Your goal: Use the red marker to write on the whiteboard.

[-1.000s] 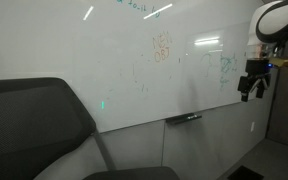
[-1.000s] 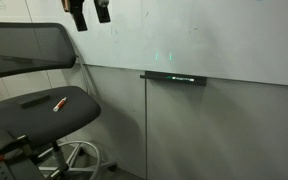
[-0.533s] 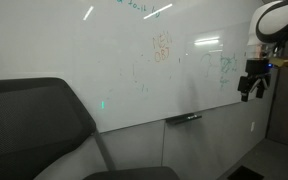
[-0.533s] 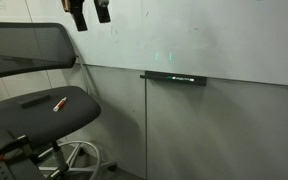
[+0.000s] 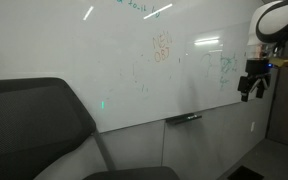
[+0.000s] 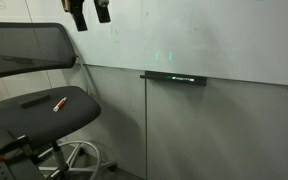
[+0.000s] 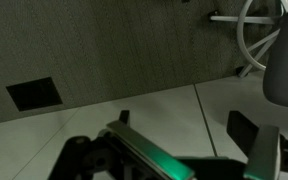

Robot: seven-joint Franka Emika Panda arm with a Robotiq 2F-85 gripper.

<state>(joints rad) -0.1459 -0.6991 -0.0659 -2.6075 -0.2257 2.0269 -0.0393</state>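
Nothing had shifted over the last second. The end effector (image 5: 250, 94) hung with its jaws wide and empty, just in front of the whiteboard (image 5: 104, 50) on the wall. What looked like the red marker (image 6: 58, 103) lay on the chair seat (image 6: 29, 118), well apart from it, so the pickup had likely not begun.

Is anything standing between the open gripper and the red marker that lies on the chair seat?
Nothing visible blocks it. The gripper hangs open by the whiteboard, above the red marker on the chair seat. Only the chair backrest rises close beside that downward path.
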